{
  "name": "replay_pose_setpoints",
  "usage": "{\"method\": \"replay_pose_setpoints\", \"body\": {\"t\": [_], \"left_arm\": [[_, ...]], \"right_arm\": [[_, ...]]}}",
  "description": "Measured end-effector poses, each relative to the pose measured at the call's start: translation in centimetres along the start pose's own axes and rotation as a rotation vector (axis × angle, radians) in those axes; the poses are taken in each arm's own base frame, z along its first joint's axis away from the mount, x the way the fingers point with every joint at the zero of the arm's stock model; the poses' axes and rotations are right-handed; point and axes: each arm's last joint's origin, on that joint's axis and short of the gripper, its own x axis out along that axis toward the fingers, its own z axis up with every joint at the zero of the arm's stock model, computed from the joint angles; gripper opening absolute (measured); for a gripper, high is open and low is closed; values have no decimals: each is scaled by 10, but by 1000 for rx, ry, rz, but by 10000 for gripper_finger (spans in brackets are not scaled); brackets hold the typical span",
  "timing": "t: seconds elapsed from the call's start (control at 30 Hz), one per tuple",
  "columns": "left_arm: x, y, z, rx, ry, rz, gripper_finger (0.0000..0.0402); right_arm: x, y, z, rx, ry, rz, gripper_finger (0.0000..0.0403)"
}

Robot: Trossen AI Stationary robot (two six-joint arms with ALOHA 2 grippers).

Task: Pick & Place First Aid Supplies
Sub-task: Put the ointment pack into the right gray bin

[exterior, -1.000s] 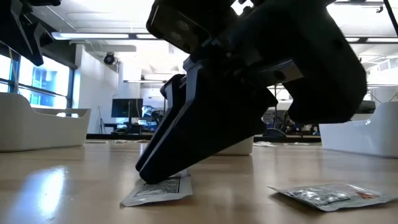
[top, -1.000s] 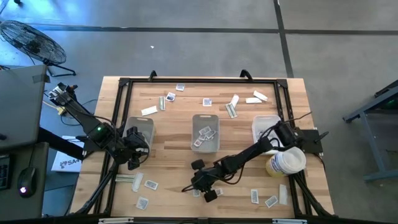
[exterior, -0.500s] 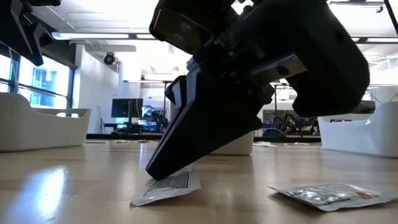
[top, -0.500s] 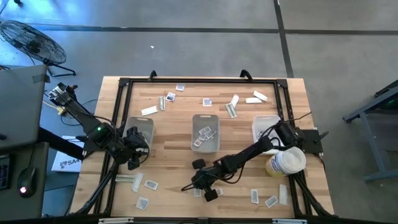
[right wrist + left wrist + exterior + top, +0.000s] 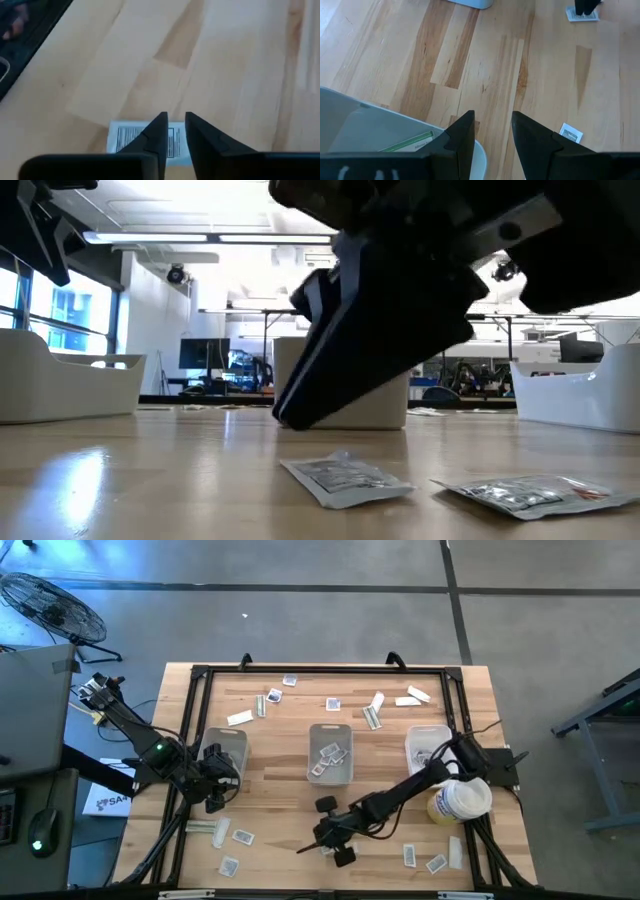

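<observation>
Small flat first aid packets lie scattered over the wooden table. My right gripper (image 5: 310, 843) (image 5: 285, 418) hangs a little above the table near its front middle, its fingers a narrow gap apart (image 5: 175, 120) with nothing between them. Just below it a white sachet with dark print (image 5: 345, 478) (image 5: 129, 140) lies flat on the wood. Another sachet (image 5: 535, 492) lies beside it. My left gripper (image 5: 215, 802) (image 5: 492, 117) stands open over the near end of the left grey tray (image 5: 225, 750), which holds a green-white strip (image 5: 410, 142).
A grey tray (image 5: 330, 752) with sachets stands at the table's centre, a white tray (image 5: 428, 745) and a round white tub (image 5: 460, 800) at the right. More packets lie along the far side (image 5: 375, 710) and the near edge (image 5: 230, 837). A black frame (image 5: 300, 671) runs around the table.
My right gripper has risen off the table. Half a second ago the printed sachet stood tipped up at one end under its fingertips. It has since dropped and lies flat on the wood, clear of the fingers.
</observation>
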Motion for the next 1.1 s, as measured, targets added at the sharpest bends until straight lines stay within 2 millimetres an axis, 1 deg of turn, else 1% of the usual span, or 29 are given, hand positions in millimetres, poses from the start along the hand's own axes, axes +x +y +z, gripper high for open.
{"method": "replay_pose_setpoints", "body": {"t": [0.13,0.27,0.47,0.63,0.83,0.93,1.1], "left_arm": [[0,0,0,0,0,1,128],[0,0,0,0,1,1,128],[0,0,0,0,0,0,128],[0,0,0,0,0,0,128],[0,0,0,0,0,0,128],[0,0,0,0,1,0,128],[0,0,0,0,0,0,128]], "right_arm": [[-1,5,-7,74,54,-83,79],[-2,10,-12,135,75,-166,85],[-3,22,-12,236,56,-169,83],[-4,26,-14,355,47,-202,83],[-5,27,-16,335,60,-236,83],[-7,27,-15,341,49,-242,83],[-15,31,-10,431,20,-243,83]]}}
